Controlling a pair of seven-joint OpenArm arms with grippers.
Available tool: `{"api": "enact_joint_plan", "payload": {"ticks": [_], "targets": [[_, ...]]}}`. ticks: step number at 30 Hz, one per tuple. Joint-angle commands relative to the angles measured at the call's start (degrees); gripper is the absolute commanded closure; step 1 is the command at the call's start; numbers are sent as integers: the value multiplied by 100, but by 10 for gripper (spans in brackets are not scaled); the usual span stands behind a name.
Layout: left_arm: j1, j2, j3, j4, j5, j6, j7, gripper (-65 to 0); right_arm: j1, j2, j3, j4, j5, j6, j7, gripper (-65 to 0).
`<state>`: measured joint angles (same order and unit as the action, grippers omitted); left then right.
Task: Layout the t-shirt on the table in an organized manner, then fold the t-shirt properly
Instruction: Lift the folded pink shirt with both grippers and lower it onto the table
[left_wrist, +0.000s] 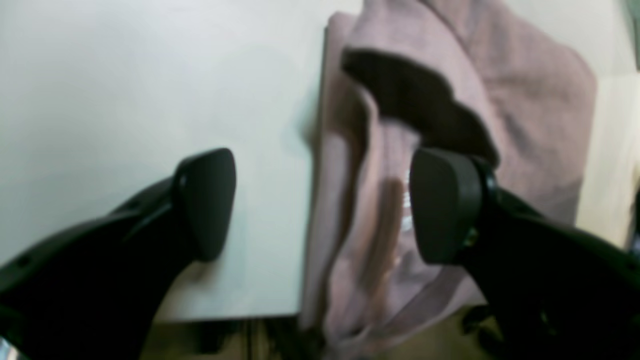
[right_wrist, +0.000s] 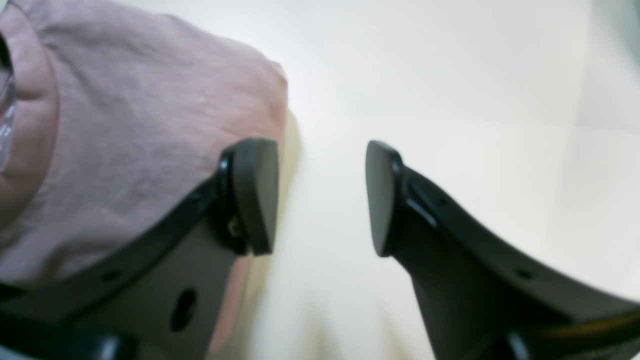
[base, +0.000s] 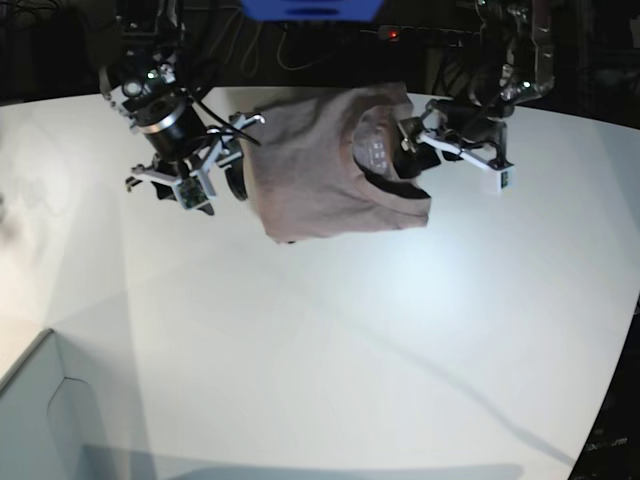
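One t-shirt (base: 335, 165), bunched, at far side of desk (base: 330, 340), between our two arms. Left jaws (left_wrist: 320, 205) spread wide, holding nothing; shirt edge lies between them. Right jaws (right_wrist: 320, 197) open, empty; shirt just beside one pad. Long axis unclear. Left arm nearer collar.

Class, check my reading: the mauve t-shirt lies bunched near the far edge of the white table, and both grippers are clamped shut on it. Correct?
Not quite. The t-shirt does lie bunched on the table, but the left gripper and right gripper are open, gripping nothing, as the two wrist views show.
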<state>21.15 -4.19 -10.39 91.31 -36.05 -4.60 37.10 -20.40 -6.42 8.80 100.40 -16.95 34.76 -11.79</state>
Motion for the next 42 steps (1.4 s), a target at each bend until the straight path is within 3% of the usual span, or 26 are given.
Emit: {"api": "enact_joint_plan", "payload": {"ticks": [1,9,14,19,29,42], "targets": [[-97,54,15,-63,-30,-28,-14,-526,5,4,-5,92,91,18,173,-285],[-589,106,15,-819,-30,-28,672,-501,-12,4,-5,92,91,18,173,-285],[-669,98,15,-836,-30,-28,672,-226,5,4,-5,92,91,18,173,-285],[-712,80,15,-845,32,-28,699,-5,32,-5,-5,83,91,18,173,-285],[-959,89,15,-1460,32,-28,672,0,40,-5,-14,66,91,18,173,-285],[-1222,54,15,-1487,32,-28,690,0,40,4,-14,66,91,18,173,-285]]}}
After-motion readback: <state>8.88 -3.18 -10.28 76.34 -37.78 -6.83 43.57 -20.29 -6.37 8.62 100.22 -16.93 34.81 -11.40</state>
